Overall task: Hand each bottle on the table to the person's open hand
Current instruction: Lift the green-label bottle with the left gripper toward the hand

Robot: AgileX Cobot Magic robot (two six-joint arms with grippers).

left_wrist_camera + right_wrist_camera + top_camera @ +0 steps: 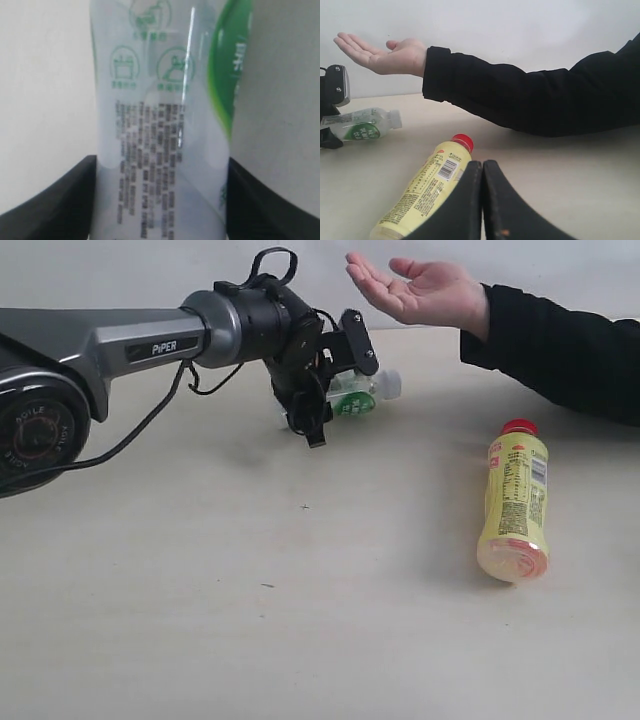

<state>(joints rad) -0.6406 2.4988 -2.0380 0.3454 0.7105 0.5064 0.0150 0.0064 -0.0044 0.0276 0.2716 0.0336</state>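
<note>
Over the desk [200, 640], in the exterior view, the left hand [338, 385] grips the green-white label bottle [372, 390] sideways, seemingly lifted off the surface, below and short of the person's open hand [415, 290]. The yellow bottle [515, 500] lies on the desk, well apart. The left wrist view shows black fingers [50, 205] pressed against both sides of the held bottle. The right wrist view shows the right hand [482, 200] closed tight on nothing, near the yellow bottle. I judge one handover under way and not yet finished, with the yellow bottle untouched; no other bottles show.
</note>
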